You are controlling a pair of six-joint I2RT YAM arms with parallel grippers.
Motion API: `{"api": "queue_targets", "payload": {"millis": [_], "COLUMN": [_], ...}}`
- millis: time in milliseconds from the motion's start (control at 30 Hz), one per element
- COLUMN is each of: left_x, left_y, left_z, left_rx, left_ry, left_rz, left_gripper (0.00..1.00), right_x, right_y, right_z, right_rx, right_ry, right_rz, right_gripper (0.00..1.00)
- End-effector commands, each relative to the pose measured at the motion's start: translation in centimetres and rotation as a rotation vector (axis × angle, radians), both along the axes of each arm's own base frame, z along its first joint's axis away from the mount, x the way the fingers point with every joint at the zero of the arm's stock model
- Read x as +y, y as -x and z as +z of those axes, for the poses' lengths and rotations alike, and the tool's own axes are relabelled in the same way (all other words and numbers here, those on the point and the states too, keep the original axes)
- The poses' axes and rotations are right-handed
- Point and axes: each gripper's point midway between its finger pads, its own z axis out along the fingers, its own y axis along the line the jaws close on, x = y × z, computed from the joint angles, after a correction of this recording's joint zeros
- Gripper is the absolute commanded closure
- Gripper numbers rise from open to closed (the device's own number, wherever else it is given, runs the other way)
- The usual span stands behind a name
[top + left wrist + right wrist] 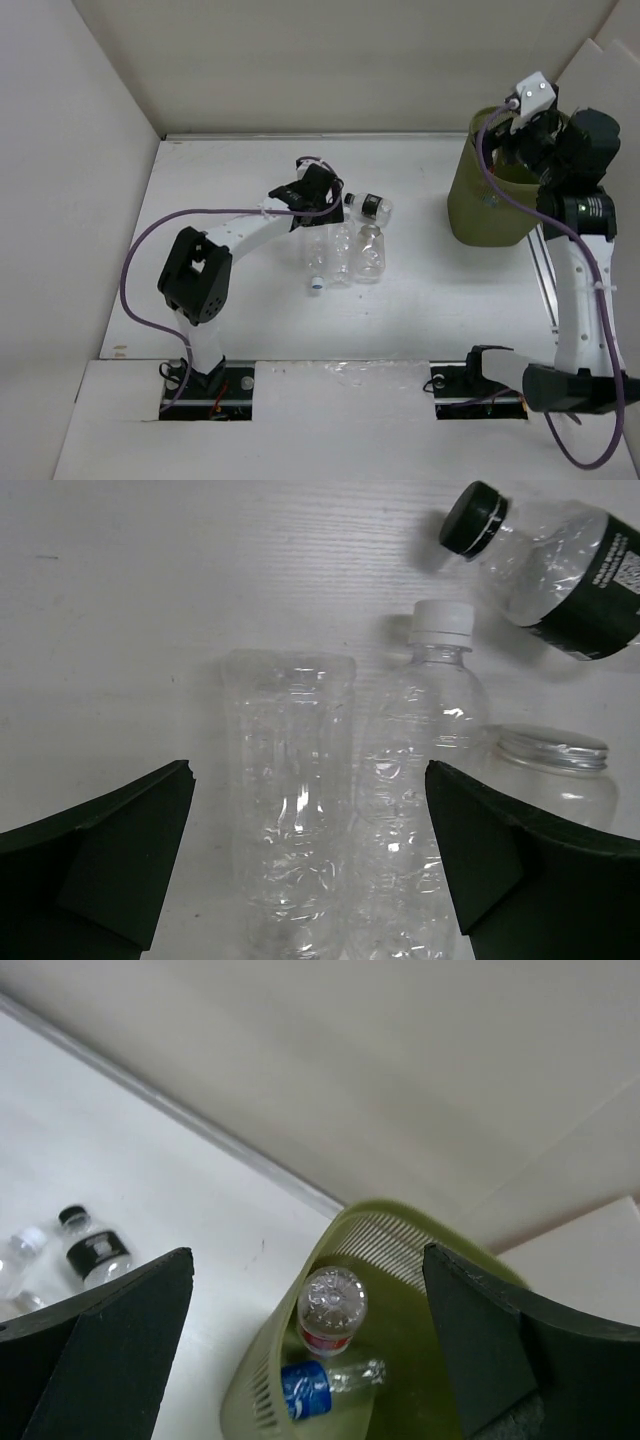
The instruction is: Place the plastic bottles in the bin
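My left gripper hangs open over two clear unlabelled bottles lying side by side, one base away from me, the other with a white cap. Both lie between the fingers, untouched. A third clear bottle lies to their right, and the black-labelled bottle lies beyond. My right gripper stands open above the olive-green bin, with nothing between its fingers. Inside the bin are the red-labelled bottle, base towards me, and the blue-labelled bottle.
White walls close off the table at the back and left. A metal rail runs along the right side by the bin. The three clear bottles lie together mid-table, just in front of the left gripper.
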Motion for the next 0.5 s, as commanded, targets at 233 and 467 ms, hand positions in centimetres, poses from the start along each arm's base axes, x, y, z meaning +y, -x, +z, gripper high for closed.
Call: {"api": "queue_targets", "payload": {"millis": [233, 467], "left_x": [0.7, 1.7], "left_y": [0.9, 0.8], "left_z": [-5.2, -9.2], "left_rx": [0.09, 0.165], "left_ry": [-0.01, -0.064], "left_rz": [0.013, 0.081], "left_gripper": [0.09, 0.44], "right_x": [2.7, 5.3], "right_y": [3.2, 4.8], "right_z": [-1.8, -0.9], "right_rx": [-0.044, -0.057], "right_ry": [0.016, 0.031], "right_rz": [0.068, 0.155], "right_gripper": [0.0, 0.0]}}
